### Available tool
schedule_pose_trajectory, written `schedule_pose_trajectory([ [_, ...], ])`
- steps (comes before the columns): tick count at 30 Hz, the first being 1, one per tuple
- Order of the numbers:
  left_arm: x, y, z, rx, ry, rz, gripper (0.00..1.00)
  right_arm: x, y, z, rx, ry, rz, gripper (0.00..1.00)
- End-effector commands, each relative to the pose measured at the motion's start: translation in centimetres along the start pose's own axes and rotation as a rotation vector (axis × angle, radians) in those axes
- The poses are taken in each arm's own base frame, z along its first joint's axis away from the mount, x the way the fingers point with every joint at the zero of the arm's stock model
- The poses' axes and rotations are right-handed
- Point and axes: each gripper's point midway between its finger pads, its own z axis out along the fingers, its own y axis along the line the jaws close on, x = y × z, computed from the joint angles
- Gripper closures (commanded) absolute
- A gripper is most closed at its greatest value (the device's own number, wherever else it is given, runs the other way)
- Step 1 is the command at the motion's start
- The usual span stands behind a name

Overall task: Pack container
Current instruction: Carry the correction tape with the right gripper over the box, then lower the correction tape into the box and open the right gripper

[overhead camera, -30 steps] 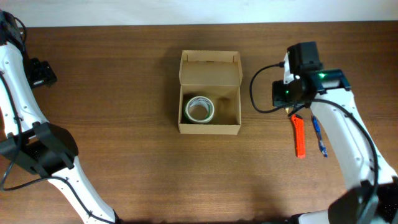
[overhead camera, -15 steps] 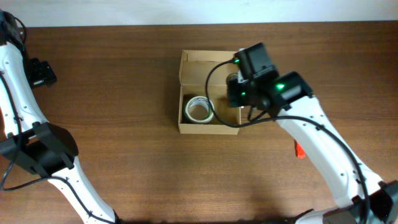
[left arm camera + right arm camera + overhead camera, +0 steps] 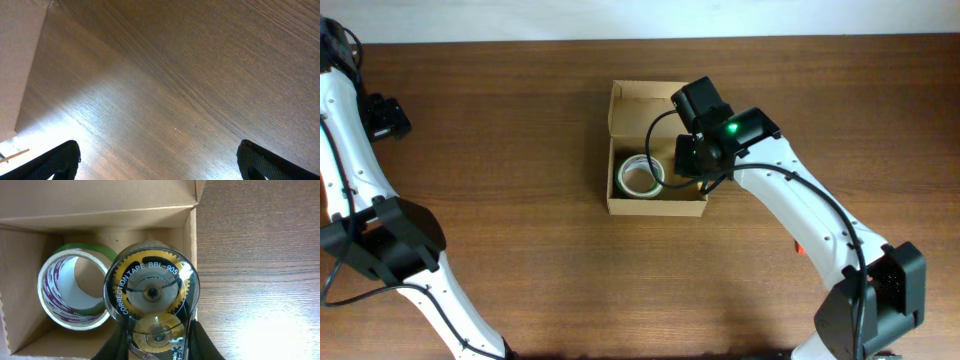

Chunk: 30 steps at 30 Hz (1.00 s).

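Observation:
The container (image 3: pixel 658 108) is an open tan cardboard box at the table's middle, its flap lid folded back. A white tape roll (image 3: pixel 640 176) lies in its left half and also shows in the right wrist view (image 3: pixel 65 295). My right gripper (image 3: pixel 159 341) is shut on a clear correction tape dispenser (image 3: pixel 150 287) with yellow gears. It holds the dispenser over the box's right half, just inside the right wall (image 3: pixel 191 235). In the overhead view the right wrist (image 3: pixel 705 140) hides the dispenser. My left gripper (image 3: pixel 157 162) is open and empty over bare wood at the far left (image 3: pixel 388 117).
An orange tool (image 3: pixel 800 246) peeks out from under my right arm on the right of the table. The table's pale back edge (image 3: pixel 620 20) runs along the top. The left arm's base (image 3: pixel 385 245) stands at the left.
My right arm has swung left from beside the orange tool to above the box, carrying the correction tape dispenser. The left arm has not moved.

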Motion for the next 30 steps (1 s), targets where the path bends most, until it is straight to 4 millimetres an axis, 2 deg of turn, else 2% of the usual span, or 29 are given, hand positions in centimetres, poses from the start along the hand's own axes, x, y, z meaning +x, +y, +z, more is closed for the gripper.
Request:
schedule_pose_trajectory([
  [1,0.1,0.4,-0.5,-0.006,-0.009,0.006,0.0,-0.5,0.4,0.1,-0.004,-0.014,0.046,0.96],
  [5,0.1,0.4,-0.5,-0.006,-0.009,0.006,0.0,-0.7,0.7,1.0,-0.004,-0.013,0.052,0.96],
  [10,0.1,0.4,-0.5,-0.006,-0.009,0.006,0.0,-0.1,0.5,3.2,0.026,0.037,0.047,0.96],
  [26,0.1,0.4,-0.5,-0.006,-0.009,0.006,0.0,2.2,0.7,8.7,0.087,0.139,0.018,0.96],
  [30,0.1,0.4,-0.5,-0.006,-0.009,0.006,0.0,2.3,0.9,9.5,0.089,0.143,0.013,0.96],
])
